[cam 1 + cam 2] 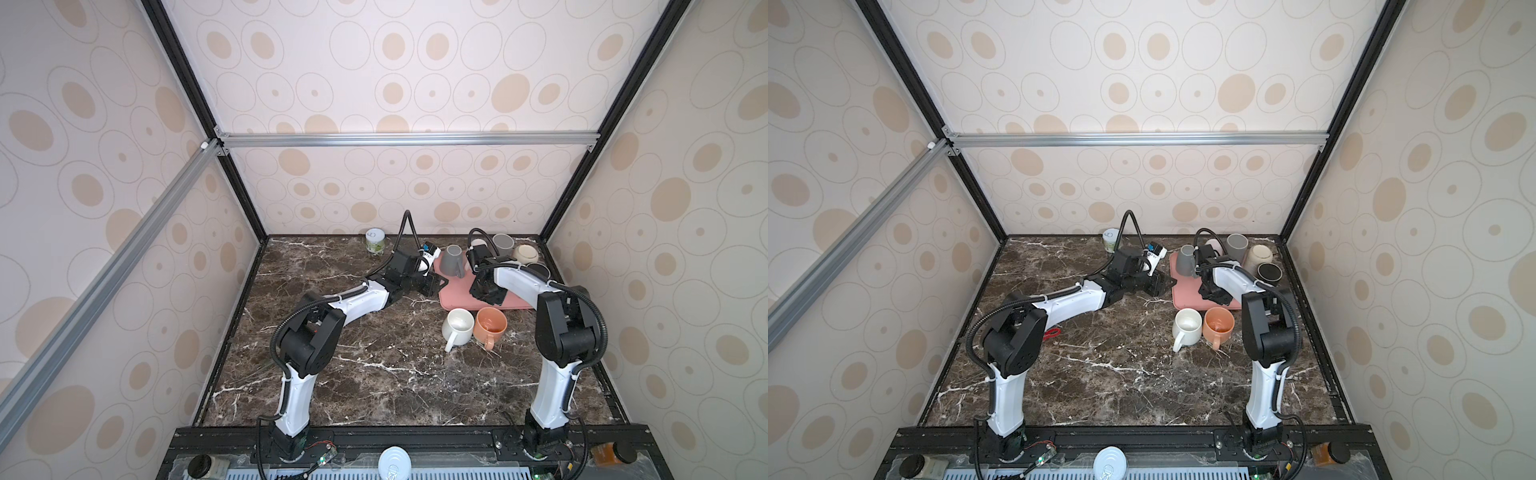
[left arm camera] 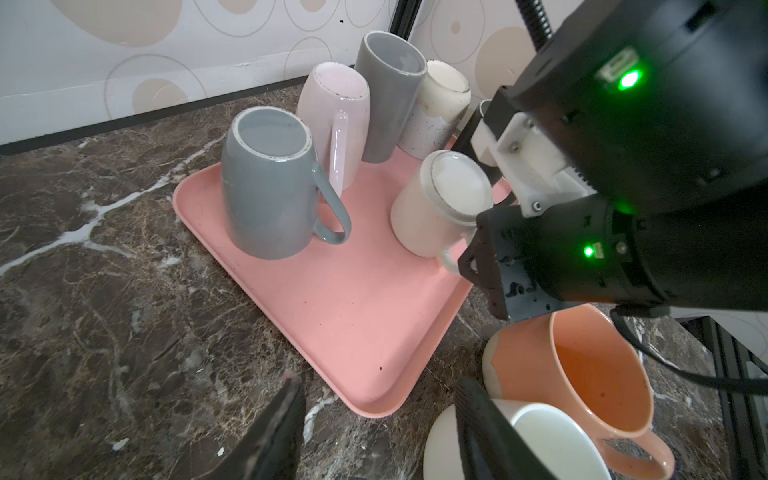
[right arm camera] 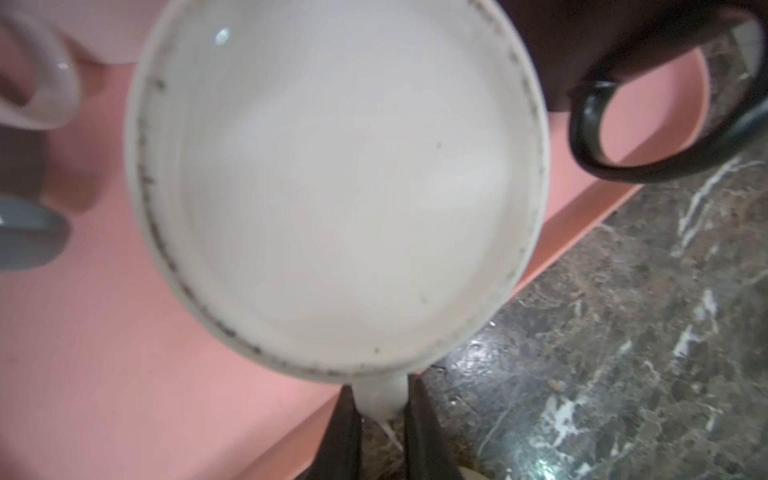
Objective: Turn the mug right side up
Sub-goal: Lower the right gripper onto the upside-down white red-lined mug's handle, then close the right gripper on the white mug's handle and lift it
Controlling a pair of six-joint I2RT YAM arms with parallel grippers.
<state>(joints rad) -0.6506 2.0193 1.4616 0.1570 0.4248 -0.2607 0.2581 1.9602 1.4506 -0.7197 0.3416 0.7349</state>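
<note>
— Right wrist view first: clamped narrow on the handle of the cream mug (image 3: 332,187) with the right gripper (image 3: 380,409). Bottom up on the pink tray (image 3: 104,374), by its six o'clock edge.
— Crowded?
— Hemmed in. Black mug (image 3: 602,41) just beside, toward two o'clock. Inverted grey mug (image 2: 270,195) at ten. Off the tray at six, upright orange mug (image 1: 490,326) and white mug (image 1: 457,328).
— And the left gripper (image 2: 378,380)?
— Half spread, holding nothing, well above the table (image 1: 353,382) at the tray's eight o'clock corner.

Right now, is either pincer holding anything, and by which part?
The right pincer is shut on the handle of the upside-down cream mug on the pink tray. The left pincer is open, holding nothing.
</note>
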